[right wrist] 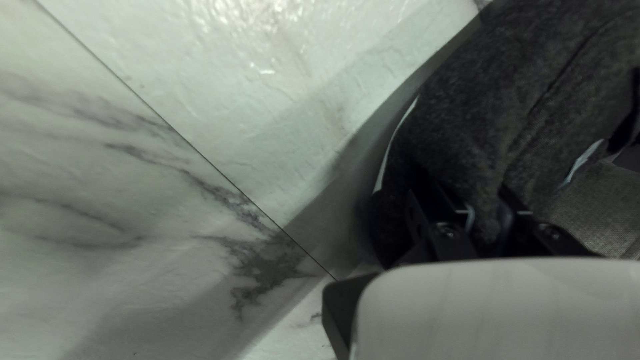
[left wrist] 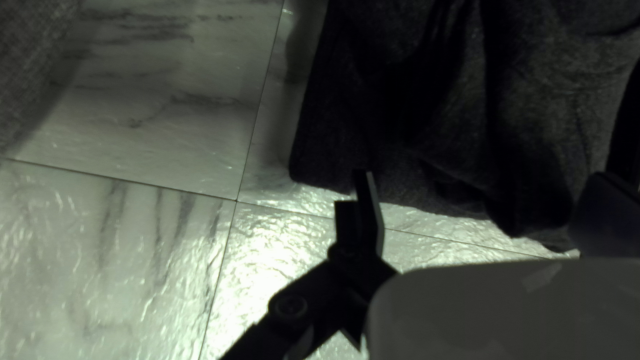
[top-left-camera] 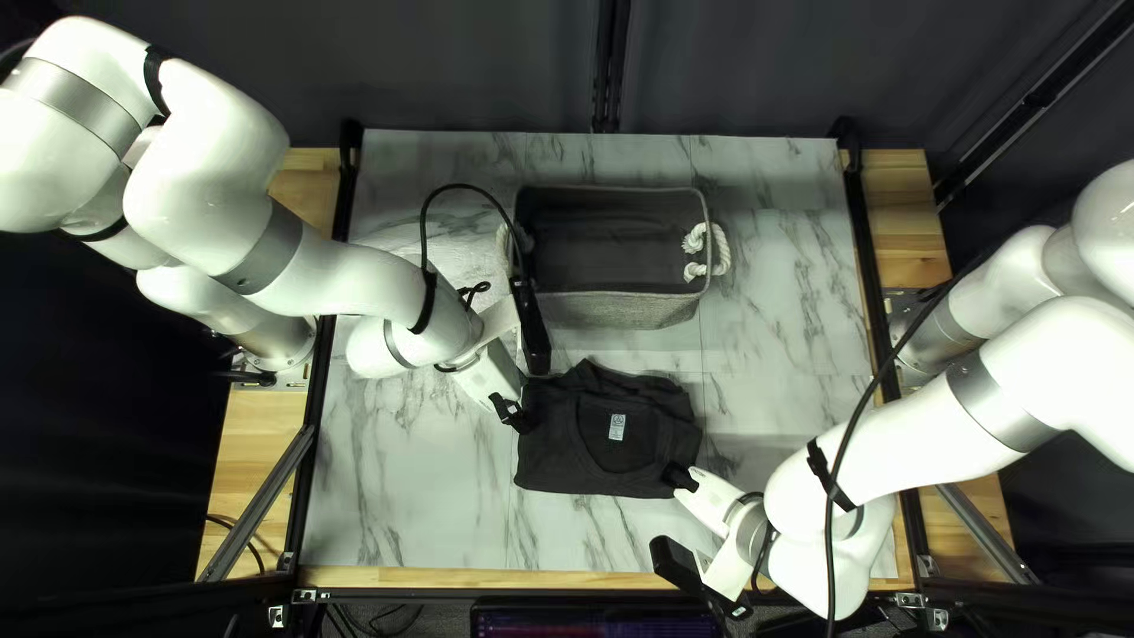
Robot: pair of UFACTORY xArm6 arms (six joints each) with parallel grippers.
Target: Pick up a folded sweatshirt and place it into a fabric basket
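In the top left view the dark folded sweatshirt [top-left-camera: 561,455] lies on the table below the grey fabric basket [top-left-camera: 614,310]. My left gripper [top-left-camera: 517,416] is at the sweatshirt's left side, my right gripper [top-left-camera: 679,476] at its lower right corner. Seen from the left wrist, the left gripper [left wrist: 483,180] is open: its fingers stand wide apart at the edge of the sweatshirt [left wrist: 413,133], one finger over bare tabletop. In the right wrist view, a bunched part of the sweatshirt [right wrist: 467,120] is held between both fingers of the right gripper [right wrist: 488,213]; the fingertips are partly hidden by cloth.
A white rope handle [top-left-camera: 709,251] hangs at the basket's right side. The left arm's black cable [top-left-camera: 455,187] loops beside the basket's left wall. Marble-patterned table surface [top-left-camera: 780,319] shows right of the basket. Dark frame rails [top-left-camera: 872,254] line the table.
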